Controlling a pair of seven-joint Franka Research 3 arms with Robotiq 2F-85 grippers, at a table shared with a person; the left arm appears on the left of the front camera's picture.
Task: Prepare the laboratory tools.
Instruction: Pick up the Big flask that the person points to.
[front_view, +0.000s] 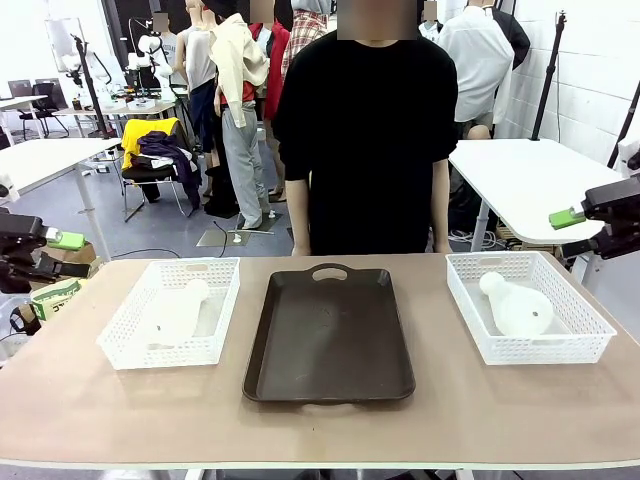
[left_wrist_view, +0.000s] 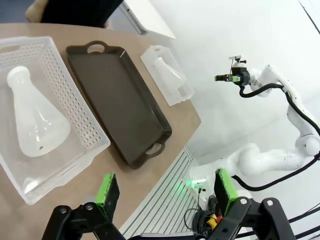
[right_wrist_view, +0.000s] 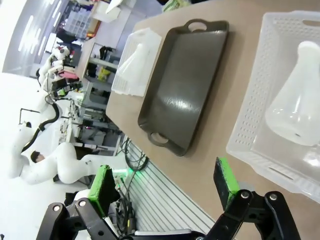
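Note:
Two translucent whitish conical flasks lie on their sides, one in each white lattice basket. The left flask (front_view: 178, 311) (left_wrist_view: 34, 119) rests in the left basket (front_view: 124, 327), its neck toward the person. The right flask (front_view: 518, 304) (right_wrist_view: 295, 104) rests in the right basket (front_view: 578, 321). My left gripper (front_view: 62, 255) (left_wrist_view: 165, 192) hovers open off the table's left edge, high above and beside its basket. My right gripper (front_view: 575, 232) (right_wrist_view: 165, 186) hovers open beyond the right edge, above its basket. Nothing sits between either pair of green pads.
A dark brown rectangular tray (front_view: 330, 335) (left_wrist_view: 117, 100) (right_wrist_view: 185, 85) with cut-out handles lies bare between the baskets. A person in a black shirt (front_view: 365, 130) stands at the far edge behind it, arms down. The front strip of the tabletop (front_view: 320, 430) is bare wood.

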